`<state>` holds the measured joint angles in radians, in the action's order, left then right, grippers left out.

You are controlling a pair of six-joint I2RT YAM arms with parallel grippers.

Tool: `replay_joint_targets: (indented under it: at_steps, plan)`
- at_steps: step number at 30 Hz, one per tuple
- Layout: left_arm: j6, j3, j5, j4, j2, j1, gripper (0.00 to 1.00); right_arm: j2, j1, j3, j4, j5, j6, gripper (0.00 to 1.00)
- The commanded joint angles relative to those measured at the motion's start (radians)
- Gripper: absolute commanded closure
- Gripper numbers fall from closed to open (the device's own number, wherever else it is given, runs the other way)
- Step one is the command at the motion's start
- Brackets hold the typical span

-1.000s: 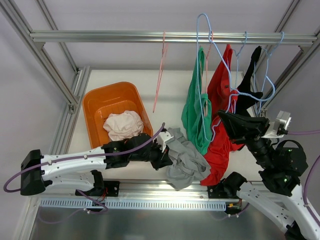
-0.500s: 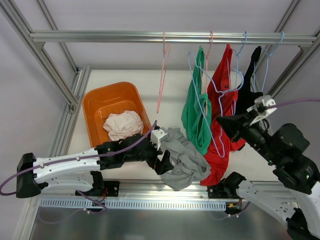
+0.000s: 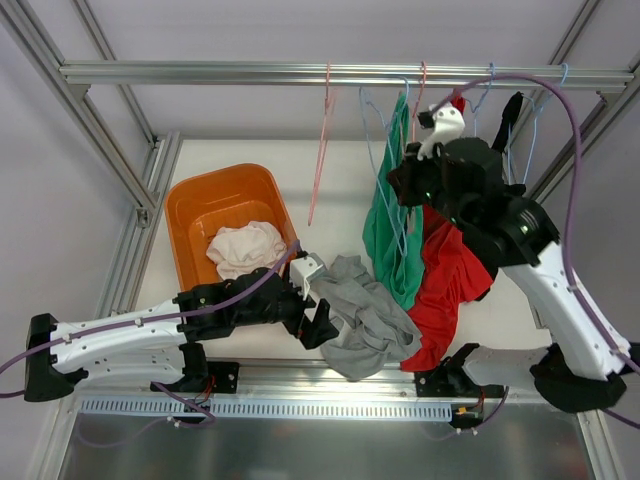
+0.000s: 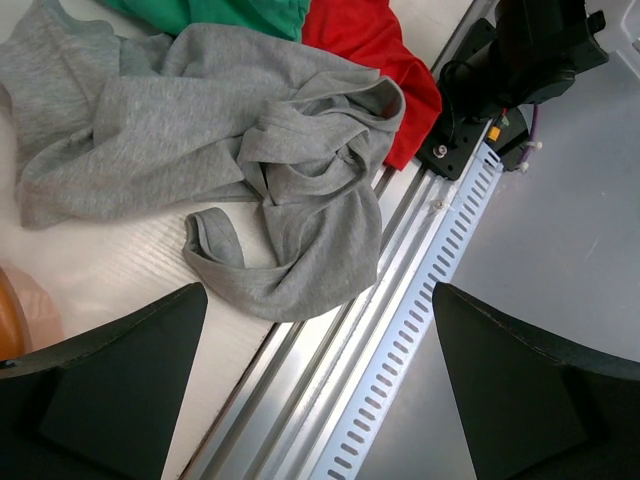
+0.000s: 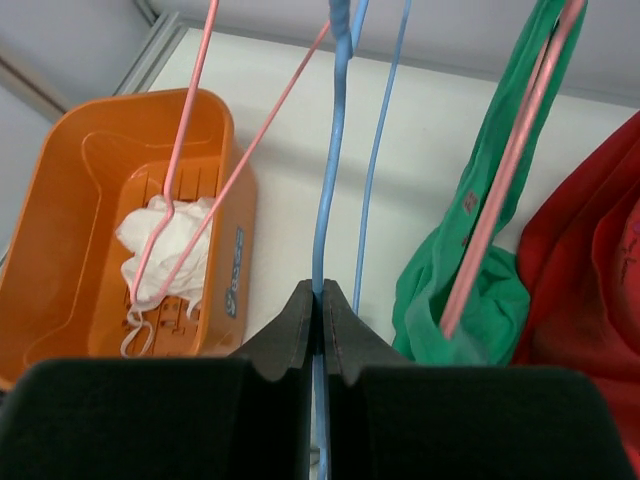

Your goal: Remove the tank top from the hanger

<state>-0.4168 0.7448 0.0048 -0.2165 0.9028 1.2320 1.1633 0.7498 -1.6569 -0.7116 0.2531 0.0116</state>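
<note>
**Grey tank top** [image 3: 365, 320]: off its hanger, crumpled on the table [image 3: 260, 155] at the near edge, one fold reaching the metal rail [image 4: 400, 300].

**Left hand** [image 3: 315, 305]: fingers wide apart just beside the cloth, holding nothing.

**Right hand** [image 5: 320, 300]: clamped on the bare blue hanger [image 5: 337, 150], beside the green top [image 5: 470, 290].

**Risk:** the edge fold may drag the garment off the table. If swung, the hanger wire may snag the green top.

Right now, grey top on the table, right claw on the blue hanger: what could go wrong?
The grey tank top lies partly over the front rail, so it might slide off. The right claw holds the blue hanger close beside the green tank top and its pink hanger; moving it could snag them.
</note>
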Motion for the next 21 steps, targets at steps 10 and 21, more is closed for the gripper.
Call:
replay_joint_targets:
  at_steps: [10,21]
  plan:
    - [-0.008,0.034,-0.039,-0.009,-0.038,0.011,0.01,0.390,0.006,-0.418,0.009,0.149,0.034,0.99]
    - [-0.020,0.024,-0.052,-0.009,-0.015,0.012,0.01,0.438,0.029,-0.363,-0.002,0.160,-0.009,1.00]
